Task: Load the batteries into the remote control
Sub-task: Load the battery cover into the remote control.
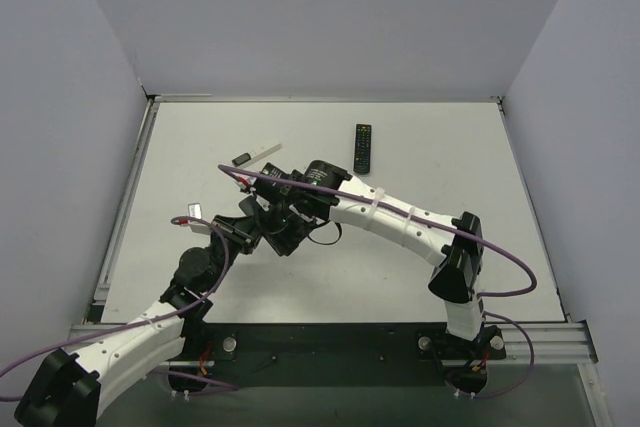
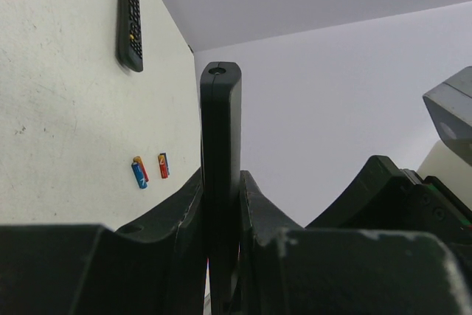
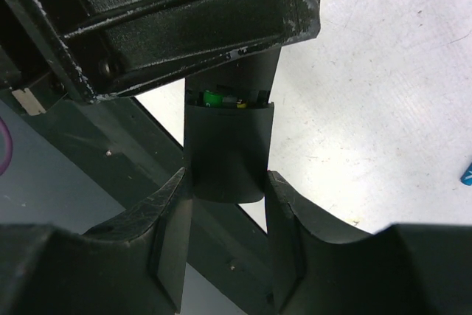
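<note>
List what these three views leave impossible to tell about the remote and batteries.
- Top external: the arms hide the remote control.
- Right wrist: the back cover hides every cell but one green battery.
- Right wrist: whether the jaws of the right gripper touch that cover is unclear.
- Left wrist: labels on the loose batteries are too small to read.

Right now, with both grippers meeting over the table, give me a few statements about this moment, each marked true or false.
1. The left gripper is shut on the remote control, holding it edge-on. True.
2. The battery compartment is empty. False: a green battery shows inside it.
3. Loose batteries lie on the table. True.
4. The right gripper holds the buttoned remote. False: that remote lies on the table, apart from both arms, and the right gripper is closed on the back cover.
</note>
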Robot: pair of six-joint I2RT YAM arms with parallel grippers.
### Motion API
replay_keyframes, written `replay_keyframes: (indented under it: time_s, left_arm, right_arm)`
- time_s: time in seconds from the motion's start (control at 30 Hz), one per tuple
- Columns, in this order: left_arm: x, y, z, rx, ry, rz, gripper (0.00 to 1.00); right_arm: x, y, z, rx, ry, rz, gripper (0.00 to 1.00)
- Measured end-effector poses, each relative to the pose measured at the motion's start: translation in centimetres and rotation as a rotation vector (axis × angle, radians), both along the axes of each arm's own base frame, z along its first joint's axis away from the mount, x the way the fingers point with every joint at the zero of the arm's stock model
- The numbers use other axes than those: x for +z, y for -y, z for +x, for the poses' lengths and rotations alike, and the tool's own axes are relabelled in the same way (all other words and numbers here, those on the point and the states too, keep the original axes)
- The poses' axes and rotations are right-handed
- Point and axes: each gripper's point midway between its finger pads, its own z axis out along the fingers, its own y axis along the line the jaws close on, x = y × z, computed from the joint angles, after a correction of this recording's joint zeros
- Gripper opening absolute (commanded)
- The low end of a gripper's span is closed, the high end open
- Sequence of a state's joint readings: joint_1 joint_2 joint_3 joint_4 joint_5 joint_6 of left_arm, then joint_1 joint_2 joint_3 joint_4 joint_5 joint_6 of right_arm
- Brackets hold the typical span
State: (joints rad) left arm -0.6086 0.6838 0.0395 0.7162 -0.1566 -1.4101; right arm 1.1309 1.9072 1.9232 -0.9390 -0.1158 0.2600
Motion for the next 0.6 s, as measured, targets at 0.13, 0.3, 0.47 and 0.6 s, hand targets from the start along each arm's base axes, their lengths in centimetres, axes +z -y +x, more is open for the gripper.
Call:
replay_keyframes:
  time_s: [0.13, 0.3, 0.47, 0.6]
  left_arm:
    - [0.3, 0.0, -0.1, 0.0, 0.015, 0.003, 0.0]
    - [0.7, 0.1, -0.2, 0.0, 0.03, -0.003, 0.0]
    - [1.2, 0.0, -0.2, 0.005, 0.049, -0.009, 0.0]
    - [1.4, -0.1, -0.3, 0.008, 0.06, -0.008, 0.0]
  right_arm:
    - [0.0, -0.1, 0.1, -0.002, -0.008, 0.004, 0.12]
    - [0.5, -0.4, 0.0, 0.004, -0.013, 0.022, 0.12]
    - [0.7, -0.5, 0.0, 0.003, -0.018, 0.032, 0.13]
    - [0.8, -0.6, 0.0, -0.002, -0.028, 0.038, 0.15]
